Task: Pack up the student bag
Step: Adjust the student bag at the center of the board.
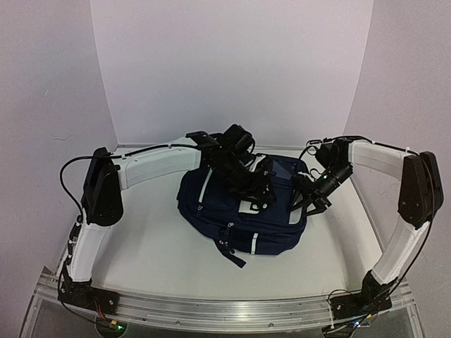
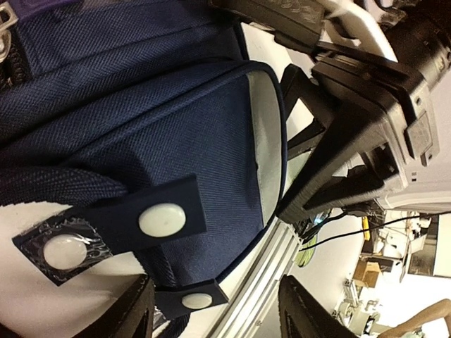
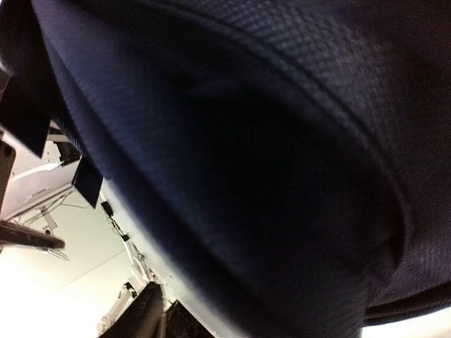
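Student bag point(image 1: 236, 215) lies flat mid-table point(image 1: 151, 250): navy woven fabric, pale zip lines, and a black strap end point(image 1: 236, 257) trailing off its near side. Left gripper point(image 1: 255, 191) hovers over the bag's top. In the wrist view its fingers point(image 2: 134, 313) stand well apart with nothing pinched; a navy tab point(image 2: 151, 220) with a white dot sits just beside them. Right gripper point(image 1: 311, 196) is hard against the bag's right edge. Its wrist view is mostly blurred navy cloth, so it is impossible to tell whether its jaws are apart or have fabric.

Handling, as a judgement: soft and floppy, not fragile, and likely light if unfilled. The weave should give decent friction. It will probably sag and fold if lifted from one point. Flat panels give the fingers little to pinch. Better holds are the tab, the strap end, or the piped seam by the pale panel point(image 2: 264, 141). One arm should pin the bag while the other pulls.
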Action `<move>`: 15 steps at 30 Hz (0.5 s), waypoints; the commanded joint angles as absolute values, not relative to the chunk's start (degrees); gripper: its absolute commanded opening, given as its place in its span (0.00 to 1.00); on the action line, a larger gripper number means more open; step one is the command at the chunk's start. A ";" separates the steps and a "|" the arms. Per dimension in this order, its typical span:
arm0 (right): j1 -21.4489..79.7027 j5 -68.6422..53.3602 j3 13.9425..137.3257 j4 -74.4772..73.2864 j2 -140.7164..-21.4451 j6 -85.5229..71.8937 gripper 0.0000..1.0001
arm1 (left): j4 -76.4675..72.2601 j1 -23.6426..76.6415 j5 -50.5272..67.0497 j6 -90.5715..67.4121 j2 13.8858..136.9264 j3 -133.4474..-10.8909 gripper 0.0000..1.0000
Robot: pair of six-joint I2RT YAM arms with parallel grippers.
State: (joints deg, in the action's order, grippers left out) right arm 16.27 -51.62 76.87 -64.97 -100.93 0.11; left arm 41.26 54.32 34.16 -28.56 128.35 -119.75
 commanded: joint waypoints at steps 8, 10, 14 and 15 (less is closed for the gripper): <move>16.17 -44.21 76.79 -61.96 -89.52 -2.42 0.82 | 52.89 50.78 27.65 -27.90 123.11 -127.04 0.75; 16.12 -43.94 75.46 -61.98 -88.74 -2.71 0.86 | 49.49 46.31 27.63 -31.39 120.24 -123.37 0.82; 16.14 -44.81 72.65 -61.14 -88.19 -4.00 0.89 | 47.28 38.11 24.13 -34.01 116.71 -118.73 0.98; 16.20 -44.83 72.09 -60.54 -88.09 -4.37 0.89 | 47.94 36.44 23.23 -33.44 116.78 -119.33 0.99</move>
State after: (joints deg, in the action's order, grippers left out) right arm 16.38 -45.73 74.44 -62.05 -89.23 -2.88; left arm 49.44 44.76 28.81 -31.14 122.50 -119.57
